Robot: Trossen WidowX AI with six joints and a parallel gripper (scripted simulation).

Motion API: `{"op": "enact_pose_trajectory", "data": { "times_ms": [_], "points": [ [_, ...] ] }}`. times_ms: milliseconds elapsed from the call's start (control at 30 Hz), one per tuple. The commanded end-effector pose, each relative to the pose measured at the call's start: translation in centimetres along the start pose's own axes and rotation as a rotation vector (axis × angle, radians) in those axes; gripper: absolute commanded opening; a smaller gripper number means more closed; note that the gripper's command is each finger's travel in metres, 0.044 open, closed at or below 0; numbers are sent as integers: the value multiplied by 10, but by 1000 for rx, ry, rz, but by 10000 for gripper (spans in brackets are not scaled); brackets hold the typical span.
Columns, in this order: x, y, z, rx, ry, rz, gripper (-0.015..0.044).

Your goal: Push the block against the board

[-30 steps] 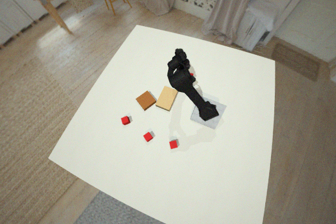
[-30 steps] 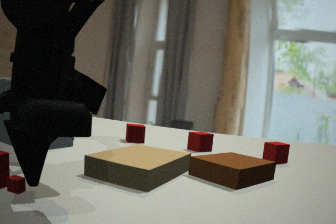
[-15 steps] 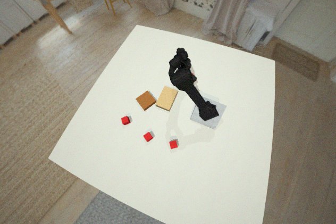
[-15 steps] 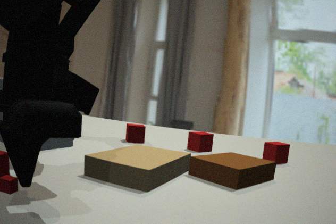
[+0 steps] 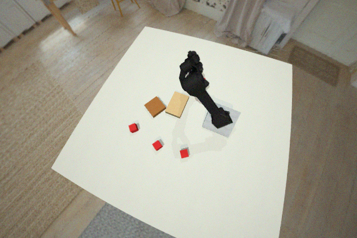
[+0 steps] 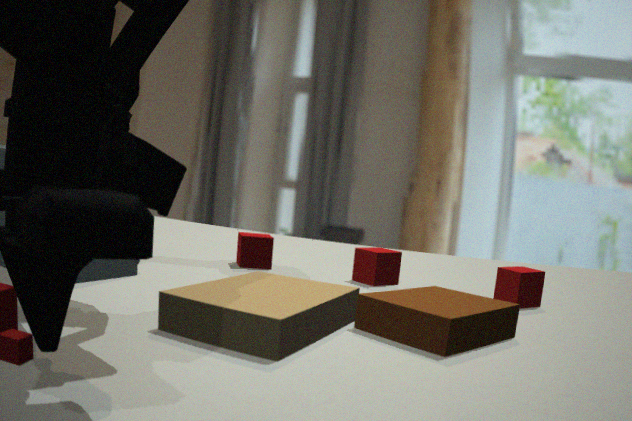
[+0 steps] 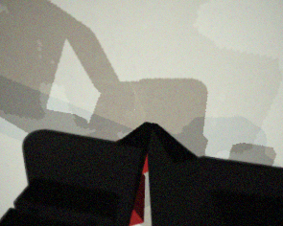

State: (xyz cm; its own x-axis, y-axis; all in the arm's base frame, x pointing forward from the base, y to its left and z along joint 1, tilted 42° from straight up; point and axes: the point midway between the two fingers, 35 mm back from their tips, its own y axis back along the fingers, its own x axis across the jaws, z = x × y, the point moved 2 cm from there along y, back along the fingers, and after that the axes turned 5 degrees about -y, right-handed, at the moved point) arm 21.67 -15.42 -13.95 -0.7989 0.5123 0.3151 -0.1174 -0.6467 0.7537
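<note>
The brown square block [image 5: 155, 106] lies flat on the white table, left of the tan board [image 5: 177, 104]. One corner of the block is close to the board's long side. Their sides are not parallel and a wedge-shaped gap runs between them. In the exterior view the board [image 6: 257, 311] is on the left and the block [image 6: 436, 316] on the right. My black gripper [image 6: 44, 344] is shut and empty. It points down, tip near the table, apart from the board on the side away from the block. In the overhead view the arm hides the fingertips [image 5: 196, 89]. The wrist view shows the shut fingers [image 7: 148, 129] over the table, with red showing through the gap between them.
Three small red cubes [image 5: 133, 128] [image 5: 157, 145] [image 5: 184, 153] lie in front of the block and board. Another red cube [image 5: 205, 78] is partly hidden behind the arm, and a small one [image 6: 15, 346] sits right beside the fingertips. The arm stands on a grey plate [image 5: 227, 127].
</note>
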Motion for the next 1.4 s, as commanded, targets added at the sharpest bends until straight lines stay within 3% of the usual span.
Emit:
{"op": "enact_pose_trajectory", "data": {
  "times_ms": [0,733,1367],
  "points": [
    [0,0,-1,4,5,3,0],
    [0,0,1,4,5,3,0],
    [2,0,32,3,4,3,0]
  ]
}}
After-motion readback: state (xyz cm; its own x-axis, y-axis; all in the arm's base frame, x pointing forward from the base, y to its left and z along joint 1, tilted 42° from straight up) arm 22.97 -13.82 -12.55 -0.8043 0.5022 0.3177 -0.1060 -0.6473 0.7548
